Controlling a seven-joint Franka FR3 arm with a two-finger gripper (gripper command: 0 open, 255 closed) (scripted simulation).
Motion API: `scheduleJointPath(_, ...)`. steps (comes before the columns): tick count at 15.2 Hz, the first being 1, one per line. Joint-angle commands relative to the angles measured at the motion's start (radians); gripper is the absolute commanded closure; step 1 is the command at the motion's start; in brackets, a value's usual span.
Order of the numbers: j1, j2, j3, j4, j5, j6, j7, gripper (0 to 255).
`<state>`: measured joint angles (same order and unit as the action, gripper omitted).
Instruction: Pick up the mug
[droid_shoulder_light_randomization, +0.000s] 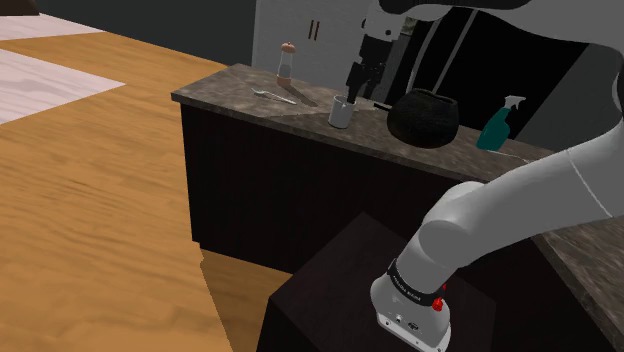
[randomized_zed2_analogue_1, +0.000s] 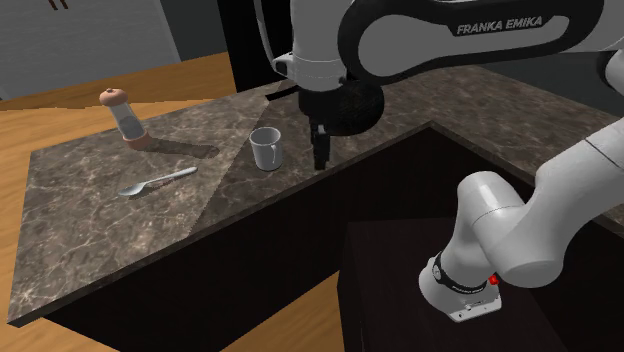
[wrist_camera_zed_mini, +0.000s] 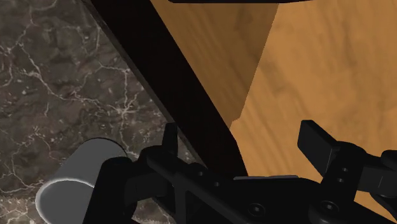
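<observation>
A small grey mug (droid_shoulder_light_randomization: 340, 110) stands upright near the front edge of a dark marble counter (droid_shoulder_light_randomization: 230, 92). In the second exterior view the mug (randomized_zed2_analogue_1: 265, 148) has my black gripper (randomized_zed2_analogue_1: 320, 158) just to its right, hanging fingers-down over the counter's front edge. From the shoulder view the gripper (droid_shoulder_light_randomization: 362, 90) hovers a little above and behind the mug. In the wrist view the mug (wrist_camera_zed_mini: 79, 175) lies outside the fingers (wrist_camera_zed_mini: 170, 137), beside one of them. The gripper (wrist_camera_zed_mini: 245, 143) is open, with only the counter edge and wooden floor between its fingers.
A shaker with a brown cap (randomized_zed2_analogue_1: 126, 118) and a spoon (randomized_zed2_analogue_1: 157, 182) lie on the counter beyond the mug. A black pot (droid_shoulder_light_randomization: 424, 117) and a teal spray bottle (droid_shoulder_light_randomization: 496, 124) stand on the shoulder view's right. Wooden floor (droid_shoulder_light_randomization: 90, 200) lies below the counter.
</observation>
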<state>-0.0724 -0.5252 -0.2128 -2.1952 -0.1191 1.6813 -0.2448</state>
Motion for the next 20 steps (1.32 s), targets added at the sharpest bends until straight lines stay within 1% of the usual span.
scheduleJointPath(1,-0.005,0.067,-0.040,0.040,0.002,0.030,-0.042,0)
scheduleJointPath(4,-0.011,0.164,-0.095,0.104,0.018,0.064,-0.104,0)
scheduleJointPath(7,-0.019,0.268,-0.147,0.179,0.048,0.089,-0.171,0)
scheduleJointPath(10,-0.030,0.380,-0.196,0.267,0.093,0.105,-0.241,0)
scheduleJointPath(13,-0.050,0.501,-0.236,0.368,0.152,0.109,-0.315,0)
scheduleJointPath(15,-0.070,0.586,-0.258,0.444,0.198,0.103,-0.363,0)
scheduleJointPath(18,-0.115,0.719,-0.278,0.574,0.273,0.081,-0.431,0)
scheduleJointPath(19,-0.124,0.740,-0.278,0.596,0.284,0.076,-0.441,0)
scheduleJointPath(20,-0.124,0.741,-0.277,0.583,0.285,0.090,-0.442,0)
